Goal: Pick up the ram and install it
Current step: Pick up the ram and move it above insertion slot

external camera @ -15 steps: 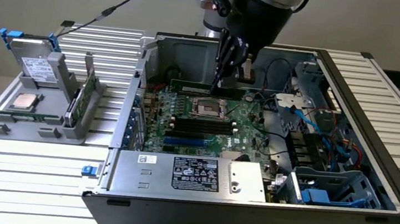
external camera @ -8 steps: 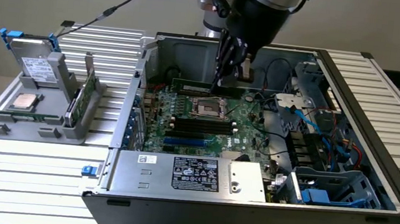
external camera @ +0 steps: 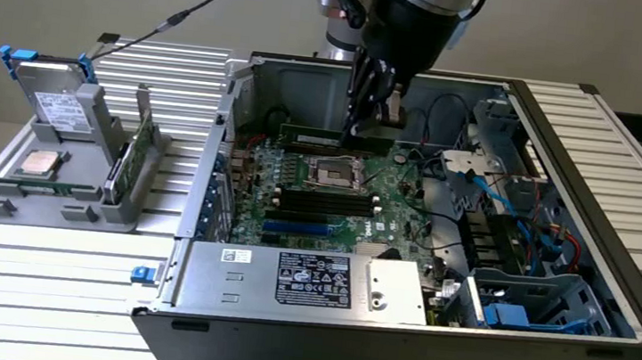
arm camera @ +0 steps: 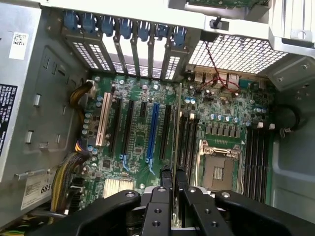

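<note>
Ram (external camera: 332,138) is in my grip: my gripper (external camera: 364,132) has its fingers (arm camera: 166,181) pinched on the stick's top edge, long side level. It sits low inside the open case (external camera: 603,219), over the motherboard (external camera: 395,215), on the far side of the empty CPU socket (external camera: 334,174) in the exterior view. From the wrist view the ram runs edge-on just beside a bank of black memory slots (arm camera: 188,140). Cannot tell if it touches a slot. Power supply (external camera: 310,282) is at the case's near edge. Off the exterior view's left, a grey holder (external camera: 57,197) on the slatted table (external camera: 34,293) carries a square processor chip (external camera: 39,165).
</note>
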You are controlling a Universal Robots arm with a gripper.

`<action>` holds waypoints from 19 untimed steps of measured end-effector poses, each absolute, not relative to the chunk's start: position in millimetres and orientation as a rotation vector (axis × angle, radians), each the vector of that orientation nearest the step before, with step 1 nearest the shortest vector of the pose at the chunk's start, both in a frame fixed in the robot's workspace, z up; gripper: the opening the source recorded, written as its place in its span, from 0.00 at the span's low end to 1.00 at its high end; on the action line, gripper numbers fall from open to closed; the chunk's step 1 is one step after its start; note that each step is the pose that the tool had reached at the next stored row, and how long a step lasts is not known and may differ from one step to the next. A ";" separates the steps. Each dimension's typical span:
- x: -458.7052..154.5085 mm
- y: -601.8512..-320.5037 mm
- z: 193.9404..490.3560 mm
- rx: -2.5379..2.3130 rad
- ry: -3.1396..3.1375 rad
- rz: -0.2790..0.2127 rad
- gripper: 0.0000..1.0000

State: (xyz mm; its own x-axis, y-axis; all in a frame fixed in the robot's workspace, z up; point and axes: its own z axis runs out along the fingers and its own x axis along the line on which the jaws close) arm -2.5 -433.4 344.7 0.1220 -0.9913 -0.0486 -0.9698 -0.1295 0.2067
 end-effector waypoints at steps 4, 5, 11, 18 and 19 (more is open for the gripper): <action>-2.4 -427.0 343.2 2.263 -1.993 -0.236 0.14; -2.4 -425.7 342.7 2.264 -1.994 -0.229 0.14; -2.5 -420.9 336.5 2.260 -1.997 -0.212 0.14; -2.4 -417.8 330.1 2.256 -2.004 -0.187 0.14; -2.5 -417.4 329.4 2.255 -2.006 -0.182 0.14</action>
